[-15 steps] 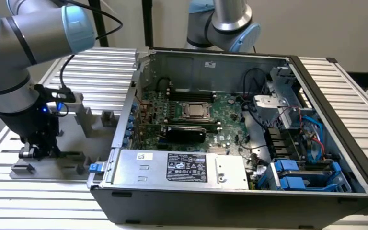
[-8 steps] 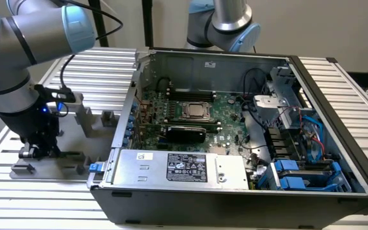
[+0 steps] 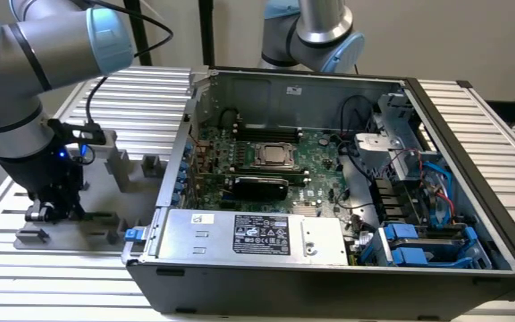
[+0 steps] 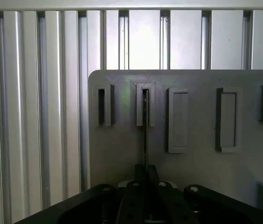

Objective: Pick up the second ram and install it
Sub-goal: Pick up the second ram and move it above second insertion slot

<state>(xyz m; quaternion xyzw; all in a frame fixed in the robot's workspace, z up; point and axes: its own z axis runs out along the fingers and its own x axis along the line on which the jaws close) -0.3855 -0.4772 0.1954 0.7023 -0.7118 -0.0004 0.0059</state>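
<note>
Gripper (image 4: 145,171) low over gray holder plate (image 4: 122,154), fingers clenched on the second ram (image 4: 144,140), stick edge-on in second slot from plate edge, open computer case (image 3: 329,268) beside plate.

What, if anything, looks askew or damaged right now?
Nothing stands out. The second ram sits straight in its slot of the gray fixture, with the gripper shut on it. Inside the open computer case nothing looks askew.
</note>
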